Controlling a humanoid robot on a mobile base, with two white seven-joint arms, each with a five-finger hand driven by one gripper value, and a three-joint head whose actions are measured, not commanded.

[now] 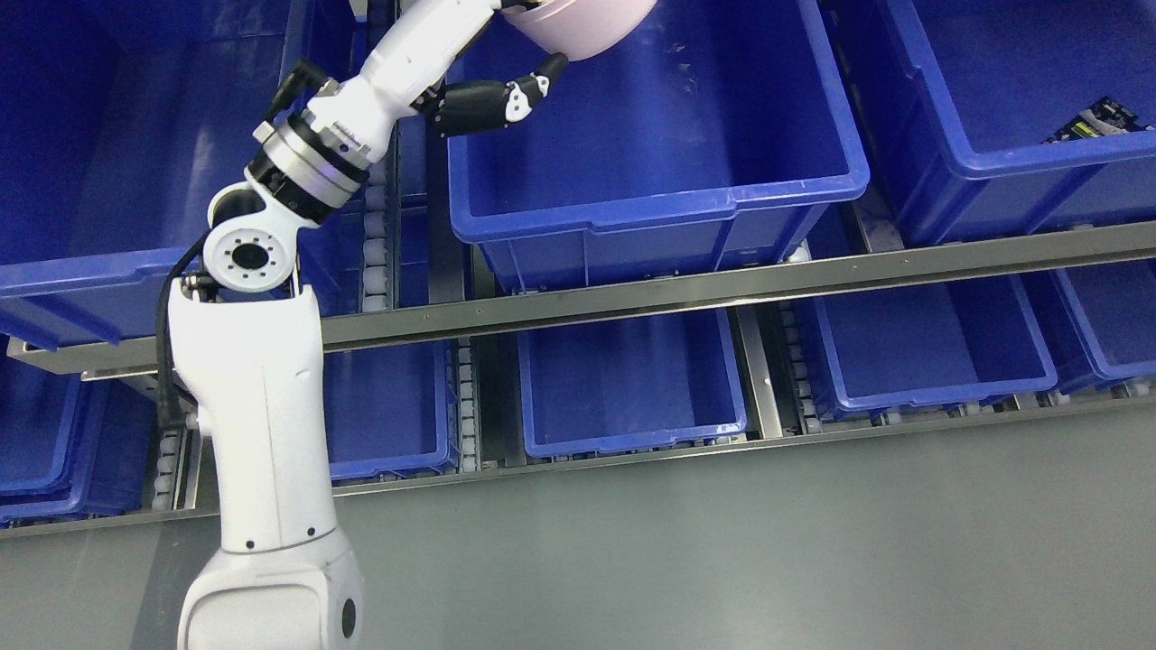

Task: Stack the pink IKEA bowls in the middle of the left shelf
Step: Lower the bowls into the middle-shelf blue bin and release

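1. My left hand point(495, 101) reaches up from the lower left on its white arm, over the large blue plastic bin point(650, 194) in the middle of the upper shelf level.
2. The pale pink, smooth round bowl point(582, 23) sits at the very top edge of the view, above that bin's interior; most of it is cut off.
3. One black finger point(542, 77) rests against the bowl's underside. The rest of the hand is out of frame, so it probably has the bowl clamped, though I cannot confirm the full grip.
4. I judge the bowl to be light, rigid and slick-walled, likely moulded plastic; it should not deform, but it could slide out of a loose pinch.
5. The rim is the sensible hold, thumb inside and fingers outside, keeping it level for nesting.
6. My right arm does not show.
7. A dark small item point(1097, 120) lies in the right-hand blue bin point(1011, 153).
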